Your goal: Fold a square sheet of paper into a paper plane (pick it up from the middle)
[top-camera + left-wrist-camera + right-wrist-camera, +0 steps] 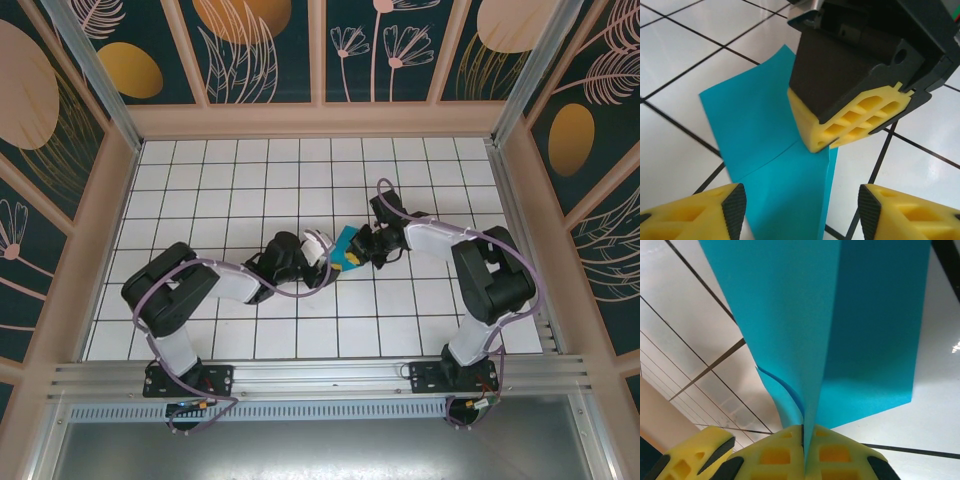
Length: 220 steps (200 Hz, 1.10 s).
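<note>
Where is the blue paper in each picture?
Top view: blue paper in the middle of the table.
Left wrist: blue paper centre-left.
Right wrist: blue paper spreads across the top.
Shared landmark: the right gripper, pinching its edge with yellow fingers.

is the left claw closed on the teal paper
No, the left claw is open, its yellow pads wide apart and not pinching the thin teal-blue sheet of paper.
</note>
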Motion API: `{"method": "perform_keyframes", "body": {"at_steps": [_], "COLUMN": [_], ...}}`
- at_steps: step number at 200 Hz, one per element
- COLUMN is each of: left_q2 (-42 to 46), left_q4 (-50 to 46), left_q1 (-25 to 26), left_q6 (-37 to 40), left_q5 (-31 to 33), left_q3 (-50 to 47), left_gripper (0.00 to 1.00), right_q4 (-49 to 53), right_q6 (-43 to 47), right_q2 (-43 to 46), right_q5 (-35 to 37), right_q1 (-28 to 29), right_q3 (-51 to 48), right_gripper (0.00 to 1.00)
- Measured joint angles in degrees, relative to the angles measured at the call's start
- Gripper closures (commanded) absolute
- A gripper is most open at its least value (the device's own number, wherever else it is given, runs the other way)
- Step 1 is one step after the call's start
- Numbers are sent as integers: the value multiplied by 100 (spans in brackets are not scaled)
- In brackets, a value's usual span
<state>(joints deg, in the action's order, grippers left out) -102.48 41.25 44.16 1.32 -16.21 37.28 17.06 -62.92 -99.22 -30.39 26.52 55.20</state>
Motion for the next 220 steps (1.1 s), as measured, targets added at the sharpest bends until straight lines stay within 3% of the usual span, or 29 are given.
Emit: {"method": "perform_keyframes", "body": {"at_steps": [92,125,170,220], "left_q2": [-527,-562,-603,-619], "left_q4": [-31,-42,-61,-81], "left_q1": [11,11,11,11], "left_q6": [315,431,538,498], "left_q5": [-96,-92,-50,-52], "left_q3": [337,345,352,367], "left_gripper": [47,58,75,80], "right_q4": [216,286,286,304], "right_q6": [92,98,114,186], "right_q2": [-221,-221,-221,-205], "right_q5": [-273,-339,-420,-251], "right_q1": [-70,-105,-111,-201], "right_q3": [291,306,306,306], "right_gripper": [100,100,78,45]}}
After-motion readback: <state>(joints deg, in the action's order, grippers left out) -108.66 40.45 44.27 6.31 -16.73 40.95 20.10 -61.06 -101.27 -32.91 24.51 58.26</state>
